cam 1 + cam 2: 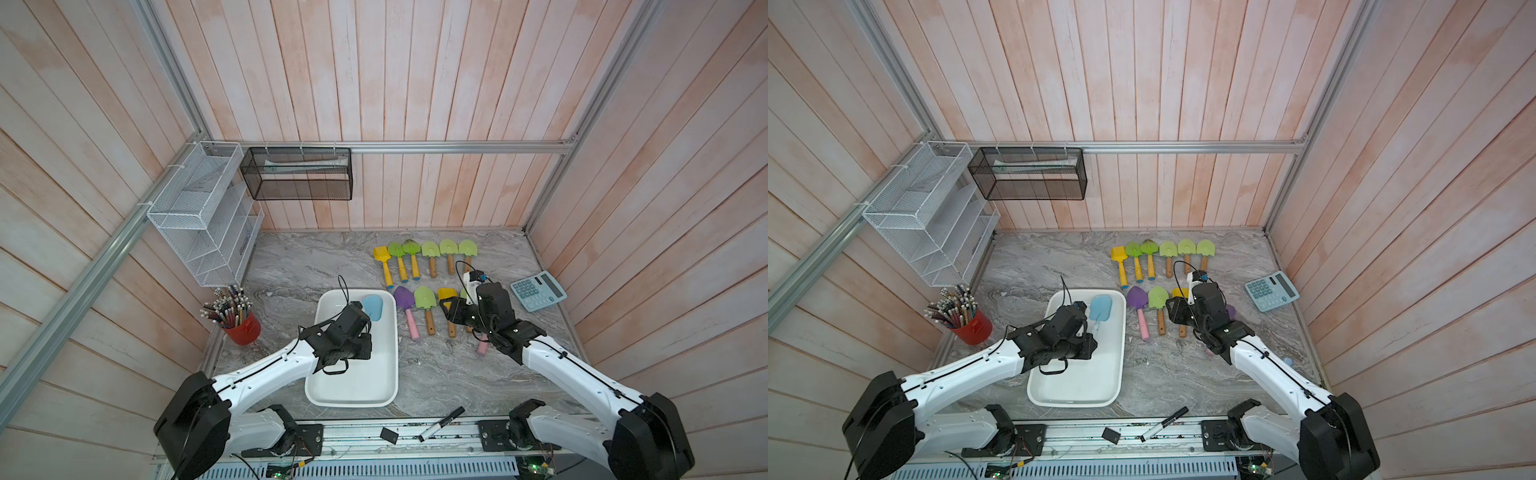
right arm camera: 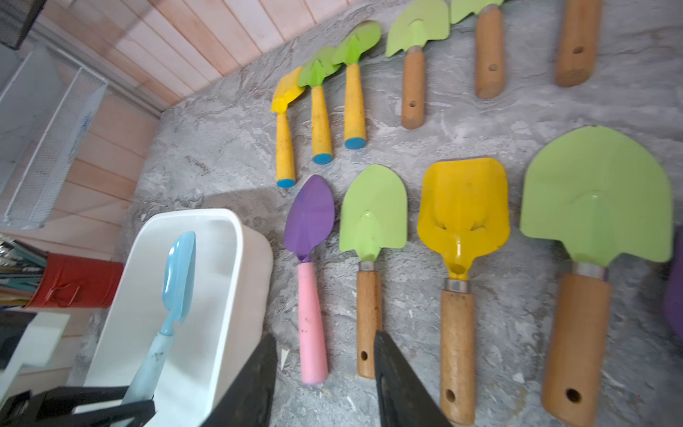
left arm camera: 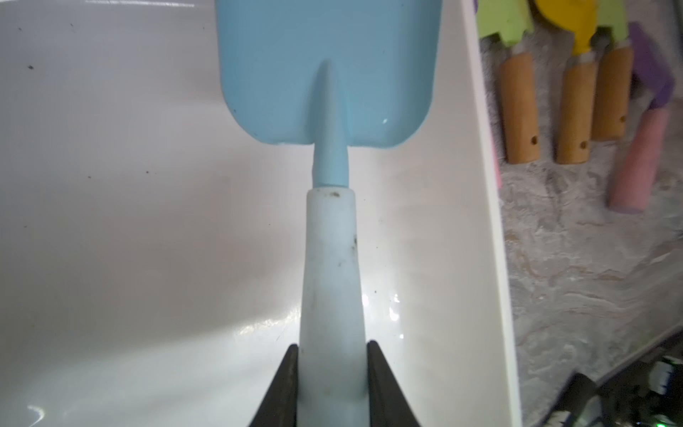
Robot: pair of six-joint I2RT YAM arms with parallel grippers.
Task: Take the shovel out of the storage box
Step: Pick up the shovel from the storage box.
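Observation:
A light blue shovel (image 1: 372, 306) (image 1: 1100, 308) with a pale handle lies in the white storage box (image 1: 353, 401) (image 1: 1071, 401), blade toward the back wall. My left gripper (image 3: 332, 347) (image 1: 360, 332) is inside the box, shut on the shovel's handle, with a black finger pressed against each side. The shovel (image 3: 329, 74) points straight away from the wrist over the box floor (image 3: 111, 185). My right gripper (image 2: 325, 334) (image 1: 453, 309) hovers open over shovels on the table right of the box, holding nothing. From there the shovel (image 2: 179, 273) shows in the box (image 2: 236, 258).
Two rows of coloured shovels (image 1: 426, 257) lie on the marble table right of the box. A blue calculator (image 1: 538, 291) sits far right, a red pencil cup (image 1: 243, 328) left. A white wire rack (image 1: 203, 220) and black mesh basket (image 1: 297, 173) hang on the walls. A marker (image 1: 440, 424) lies on the front rail.

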